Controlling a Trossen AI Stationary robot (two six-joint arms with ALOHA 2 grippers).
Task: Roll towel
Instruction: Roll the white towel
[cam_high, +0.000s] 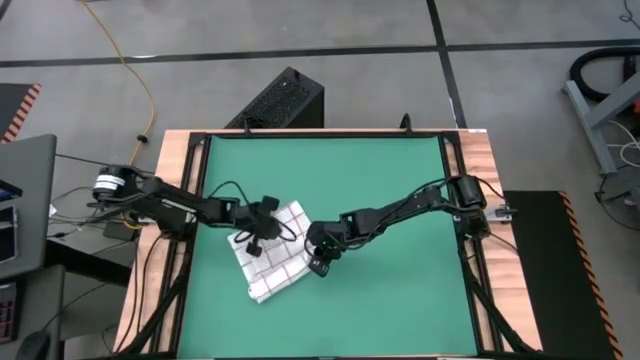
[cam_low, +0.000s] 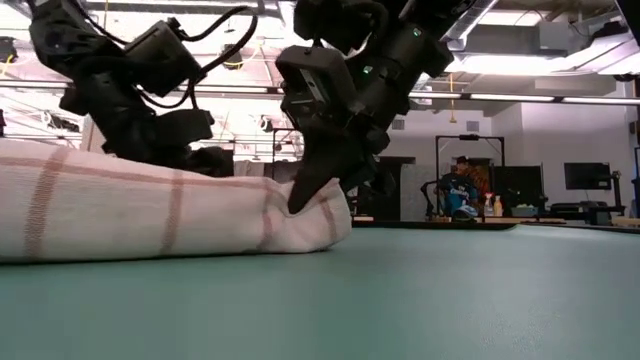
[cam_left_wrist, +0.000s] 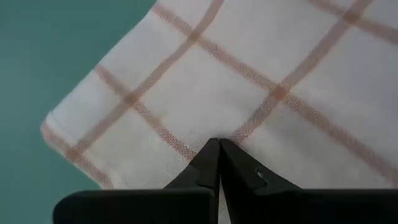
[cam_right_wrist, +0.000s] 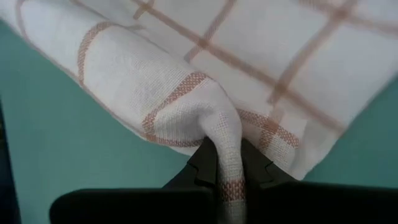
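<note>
Plainly the weak point is how little cloth the right hand has: its fingers are nipped on a thin raised fold at the edge of the towel, and a quick pull could slip that fold free, or drag the whole bundle across the green mat instead of turning it over. The left hand is fully closed, fingertips together and pressed down on the flat top layer, holding nothing; if it bears too lightly the cloth may slide under it, and if it sits too far in it could block the fold coming over, leaving a loose, skewed roll. The towel lies on the mat, a little left of the desk's middle, between the two hands, already doubled into a thick pad as seen in the low view. From above its long axis runs diagonally, its upper end pointing toward the right arm and its lower end toward the desk's near left.
</note>
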